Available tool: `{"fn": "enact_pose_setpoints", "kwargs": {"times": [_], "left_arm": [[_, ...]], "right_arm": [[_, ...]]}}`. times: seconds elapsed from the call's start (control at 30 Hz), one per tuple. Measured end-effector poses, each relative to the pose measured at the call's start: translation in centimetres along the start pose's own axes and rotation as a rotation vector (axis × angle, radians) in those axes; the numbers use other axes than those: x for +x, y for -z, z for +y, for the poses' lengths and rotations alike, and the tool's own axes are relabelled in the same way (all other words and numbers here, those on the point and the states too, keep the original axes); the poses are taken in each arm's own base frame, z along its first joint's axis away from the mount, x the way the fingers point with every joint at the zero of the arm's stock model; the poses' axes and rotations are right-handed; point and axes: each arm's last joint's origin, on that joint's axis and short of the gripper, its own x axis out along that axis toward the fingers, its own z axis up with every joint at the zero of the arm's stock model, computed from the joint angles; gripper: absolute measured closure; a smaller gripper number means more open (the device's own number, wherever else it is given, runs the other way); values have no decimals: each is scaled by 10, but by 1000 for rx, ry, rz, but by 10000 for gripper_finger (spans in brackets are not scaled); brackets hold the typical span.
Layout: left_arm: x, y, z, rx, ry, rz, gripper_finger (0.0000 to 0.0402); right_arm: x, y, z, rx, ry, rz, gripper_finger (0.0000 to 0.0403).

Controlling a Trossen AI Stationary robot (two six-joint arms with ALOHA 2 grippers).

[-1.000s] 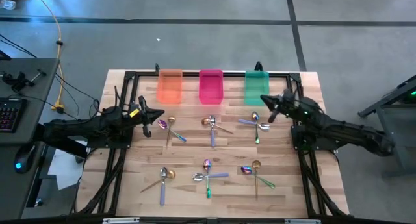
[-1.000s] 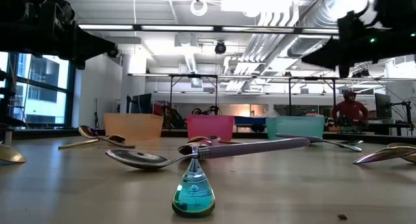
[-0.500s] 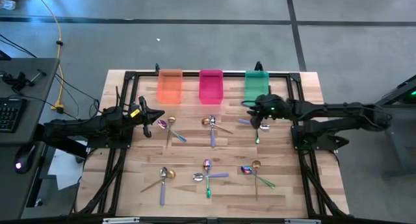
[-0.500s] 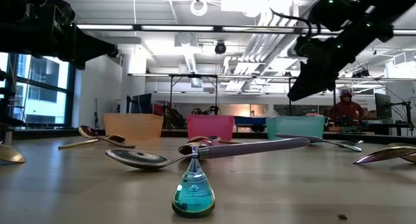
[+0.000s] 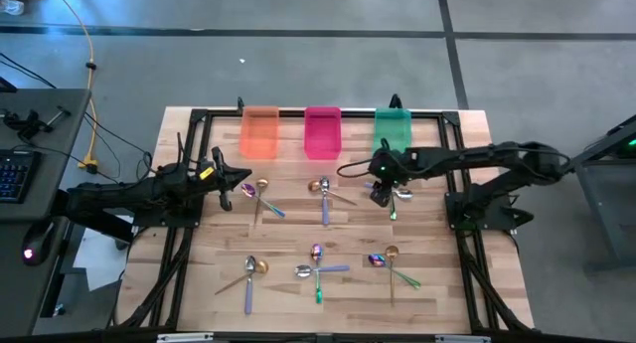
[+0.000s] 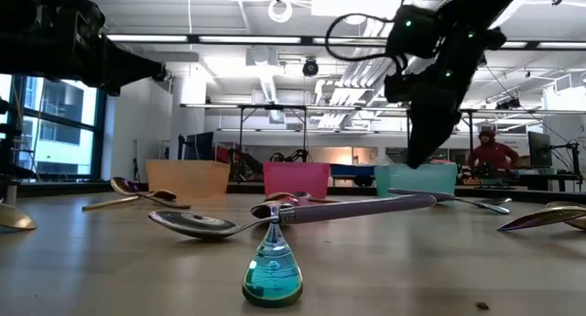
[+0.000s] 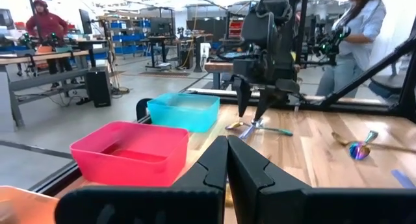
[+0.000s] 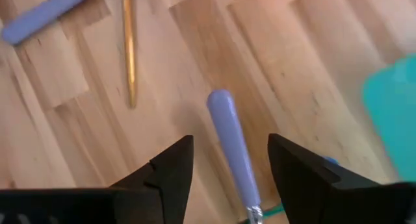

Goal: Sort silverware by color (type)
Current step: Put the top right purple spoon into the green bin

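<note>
The purple-handled spoon lies flat on the pale wood-plank counter just in front of the teal bin, its smooth rounded handle end framed between the right gripper's two dark fingers. That gripper hangs just above it with jaws apart, not touching the handle. Crossing the same spot is a green-handled spoon; a thin gold handle lies on the planks nearby, clear of the fingers.

The rest of the silverware is spread in small crossed clusters: one group in front of the pink bin, with a gold bowl and a lilac handle; another in front of the orange bin; three more clusters farther from the bins, towards the counter's near edge. Bare wood shows between all the clusters.

The three bins are translucent plastic, rectangular and open-topped, standing side by side at the far edge, inside a black metal frame that borders the counter.

The left gripper rests near the spoons in front of the orange bin, its jaws closed together on nothing.

No readable writing shows on any item.
</note>
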Motion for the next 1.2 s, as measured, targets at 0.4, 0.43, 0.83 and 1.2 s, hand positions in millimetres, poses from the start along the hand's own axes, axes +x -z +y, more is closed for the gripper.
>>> {"fn": "enact_pose_setpoints", "kwargs": {"times": [0.4,0.43,0.83,1.2], "left_arm": [[0,3,0,39,1,32,401],[0,3,0,40,0,31,401],[0,3,0,40,-2,31,401],[0,2,0,48,-10,22,401]], "right_arm": [[47,-1,0,-86,66,195,226],[49,-2,0,-83,65,200,229],[54,-2,-1,-73,32,218,372],[7,-49,-2,80,-83,103,373]]}}
